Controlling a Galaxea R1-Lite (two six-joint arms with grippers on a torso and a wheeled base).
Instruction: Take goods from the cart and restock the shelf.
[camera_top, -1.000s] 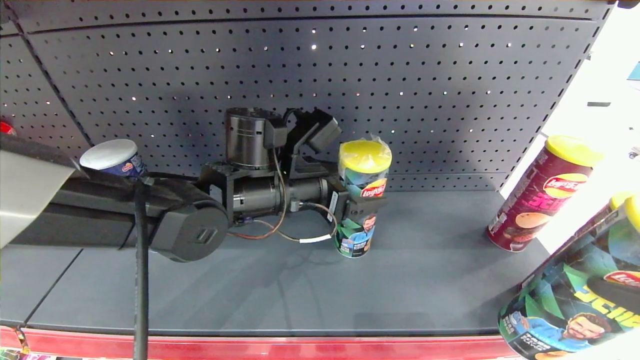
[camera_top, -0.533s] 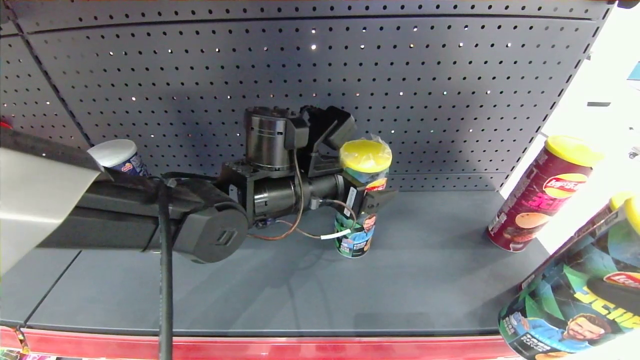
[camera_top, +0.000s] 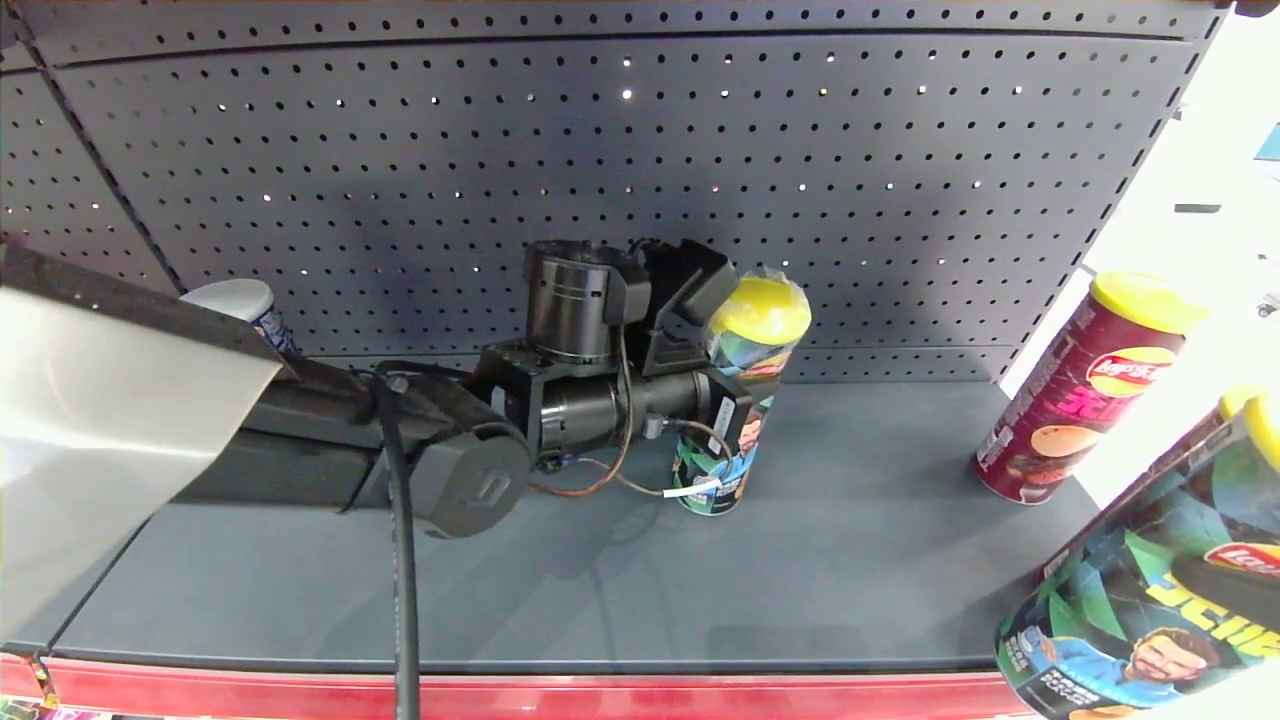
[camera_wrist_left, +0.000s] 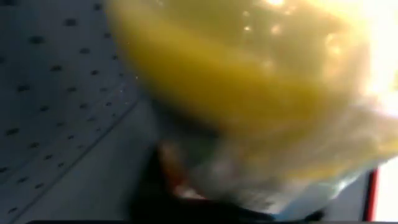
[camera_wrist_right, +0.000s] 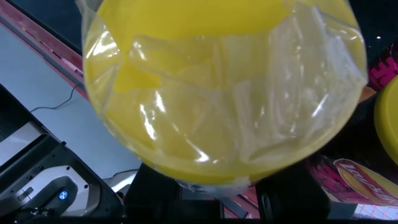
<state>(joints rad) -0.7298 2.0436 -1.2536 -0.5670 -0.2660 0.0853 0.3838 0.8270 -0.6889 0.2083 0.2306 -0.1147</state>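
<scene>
The left fingers (camera_top: 737, 414) have pushed right, tilting the can (camera_top: 752, 352) they pinch; we should straighten it next, right fingers (camera_top: 1226, 586) gripping another can (camera_top: 1130, 610).

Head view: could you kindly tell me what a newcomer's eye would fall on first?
The left arm's pincer sits against a yellow-lidded green can that leans rightward at mid-shelf. A second green can looms large in the near right corner, and a red can stands at the shelf's right end.

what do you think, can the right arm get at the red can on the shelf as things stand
Probably not to grasp it: the right gripper has its jaws shut on a green can. The way looks free: the red can stands alone at the right end of the shelf.
</scene>
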